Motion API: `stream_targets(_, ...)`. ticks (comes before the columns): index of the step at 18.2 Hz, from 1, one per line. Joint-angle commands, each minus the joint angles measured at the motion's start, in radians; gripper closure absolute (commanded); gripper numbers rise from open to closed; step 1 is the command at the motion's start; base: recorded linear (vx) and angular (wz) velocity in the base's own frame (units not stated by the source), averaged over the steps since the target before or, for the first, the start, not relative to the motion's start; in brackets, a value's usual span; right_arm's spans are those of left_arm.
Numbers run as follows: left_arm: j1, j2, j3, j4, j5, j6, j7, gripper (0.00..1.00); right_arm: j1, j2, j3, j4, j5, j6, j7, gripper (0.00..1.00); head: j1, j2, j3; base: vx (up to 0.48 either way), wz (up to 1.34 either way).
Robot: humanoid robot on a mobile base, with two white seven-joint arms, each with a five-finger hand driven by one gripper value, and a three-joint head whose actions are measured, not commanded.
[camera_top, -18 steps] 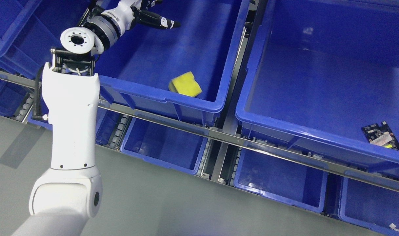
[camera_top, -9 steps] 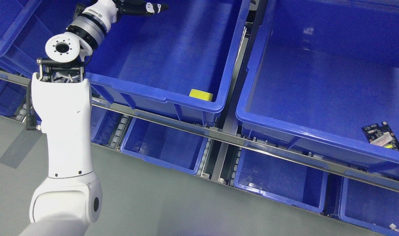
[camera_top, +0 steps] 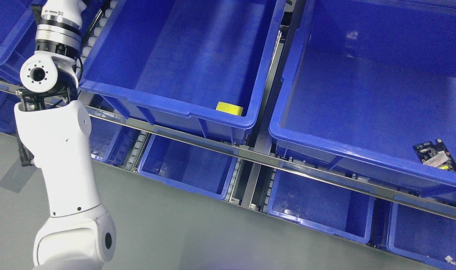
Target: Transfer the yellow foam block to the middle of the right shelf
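My left arm [camera_top: 55, 150] swung out left, hand now off frame, grip state unknown. Block [camera_top: 229, 108] dropped flat against the bin [camera_top: 168, 107] front wall, right corner. Likely light, squashy foam; pinch its long sides gently.

My view of a warehouse or stockroom, big blue plastic bins [camera_top: 198, 60] in rows on metal roller racks [camera_top: 250, 155], more bins below, plain grey floor [camera_top: 175, 232].

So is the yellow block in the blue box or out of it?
In. The yellow foam block lies inside the blue bin, in its near right corner, partly hidden behind the rim.
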Motion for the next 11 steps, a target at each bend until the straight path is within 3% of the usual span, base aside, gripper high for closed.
stream_targets(1, 0.028, 0.018, 0.1, -0.032, 0.036, -0.016, 0.045, 0.0, 0.002, -0.017, 0.0, -0.017, 0.003, 0.0, 0.0, 0.0, 0.0, 0.0, 0.0, 0.0, 0.0)
stream_targets(4, 0.037, 0.018, 0.105, -0.032, 0.09, -0.041, 0.056, 0.0, 0.002, -0.017, 0.0, -0.017, 0.003, 0.0, 0.0, 0.0, 0.0, 0.0, 0.0, 0.0, 0.0)
stream_targets(8, 0.059, 0.018, 0.096, -0.024, 0.329, -0.024, 0.06, 0.0, 0.002, -0.017, 0.0, -0.017, 0.003, -0.001, 0.0, 0.0, 0.0, 0.0, 0.0, 0.0, 0.0)
stream_targets(11, 0.097, 0.018, 0.091, -0.006, 0.353, -0.025, 0.042, 0.0, 0.002, -0.017, 0.0, -0.017, 0.003, 0.0, 0.0, 0.0, 0.0, 0.0, 0.0, 0.0, 0.0)
